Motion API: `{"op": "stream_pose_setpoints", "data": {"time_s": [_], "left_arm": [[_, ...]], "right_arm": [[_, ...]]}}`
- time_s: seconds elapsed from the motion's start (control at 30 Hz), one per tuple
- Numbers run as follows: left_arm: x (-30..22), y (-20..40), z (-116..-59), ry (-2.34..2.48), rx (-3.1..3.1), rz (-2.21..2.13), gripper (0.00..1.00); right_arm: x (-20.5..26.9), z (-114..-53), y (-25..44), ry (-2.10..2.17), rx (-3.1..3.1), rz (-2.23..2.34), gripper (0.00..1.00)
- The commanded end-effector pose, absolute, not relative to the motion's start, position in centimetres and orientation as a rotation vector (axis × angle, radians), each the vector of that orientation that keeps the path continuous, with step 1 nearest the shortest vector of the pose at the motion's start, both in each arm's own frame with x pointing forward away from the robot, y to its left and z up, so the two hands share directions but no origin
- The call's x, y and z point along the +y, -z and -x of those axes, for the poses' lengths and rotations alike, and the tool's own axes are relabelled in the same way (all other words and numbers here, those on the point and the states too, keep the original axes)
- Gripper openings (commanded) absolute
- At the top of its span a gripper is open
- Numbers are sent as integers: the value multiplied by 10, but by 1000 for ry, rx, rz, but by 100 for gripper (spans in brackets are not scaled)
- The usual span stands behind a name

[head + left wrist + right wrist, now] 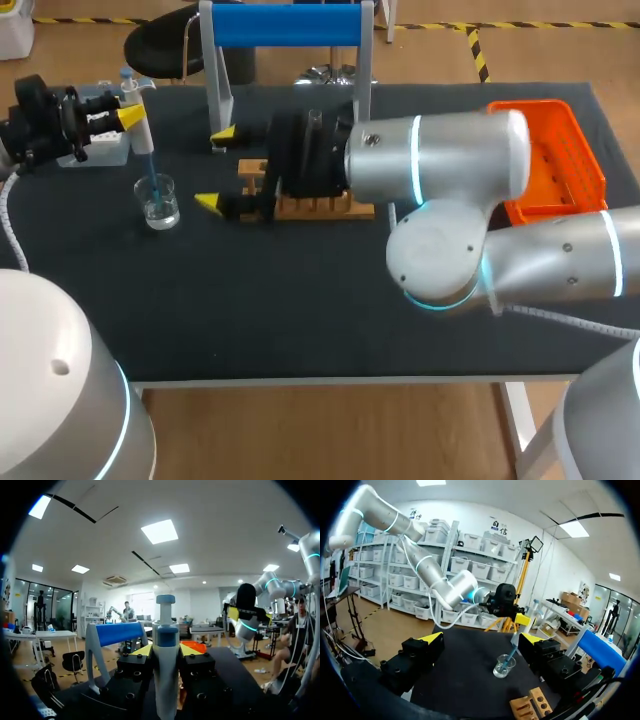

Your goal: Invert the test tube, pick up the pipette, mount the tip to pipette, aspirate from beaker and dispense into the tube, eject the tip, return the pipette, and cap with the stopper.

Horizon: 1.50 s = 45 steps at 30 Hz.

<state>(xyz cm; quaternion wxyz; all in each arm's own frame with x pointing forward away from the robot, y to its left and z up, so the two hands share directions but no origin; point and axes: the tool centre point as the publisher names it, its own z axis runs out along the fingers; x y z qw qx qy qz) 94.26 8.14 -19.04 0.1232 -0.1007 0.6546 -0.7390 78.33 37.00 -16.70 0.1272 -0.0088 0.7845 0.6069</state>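
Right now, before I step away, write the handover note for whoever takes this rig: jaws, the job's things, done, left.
The left jaws are shut on the pipette, its tip down in the beaker. The right jaws are open, by the wooden rack.
Done: pipette picked up, tip mounted.
Left: finish aspirating, dispense into the tube, eject tip, return pipette to the blue-barred stand, cap.
Test tube and stopper: not visible.

A robotics lab, plainly: the left arm [50,400] and right arm [450,165] lean over a black worktop [300,320] bearing a glass beaker [159,203], wooden tube rack [325,208], blue-barred stand [285,25] and orange basket [560,160], with a pipette [140,125] gripped above.
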Motion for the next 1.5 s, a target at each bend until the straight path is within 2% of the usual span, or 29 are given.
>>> {"op": "stream_pose_setpoints", "data": {"time_s": [0.03, 0.53, 1.23, 1.27, 1.3, 1.37, 1.43, 1.5], "left_arm": [[83, 191, -943, 2159, 1910, 289, 0], [83, 191, -943, 2159, 1910, 289, 0], [83, 191, -943, 2159, 1910, 289, 0], [83, 191, -943, 2159, 1910, 289, 0], [83, 191, -943, 2159, 1910, 289, 0], [83, 191, -943, 2159, 1910, 289, 0], [83, 191, -943, 2159, 1910, 289, 0], [83, 191, -943, 2159, 1910, 289, 0]], "right_arm": [[353, -783, 147, -1941, 2574, 478, 100], [347, -792, 101, -1981, 2594, 594, 100], [401, -850, 88, -2065, 2579, 610, 100], [404, -854, 88, -2067, 2577, 605, 96], [407, -858, 87, -2065, 2573, 596, 86], [412, -864, 86, -2074, 2562, 594, 49], [416, -870, 83, -2087, 2546, 596, 41], [420, -875, 82, -2094, 2532, 592, 15]]}}
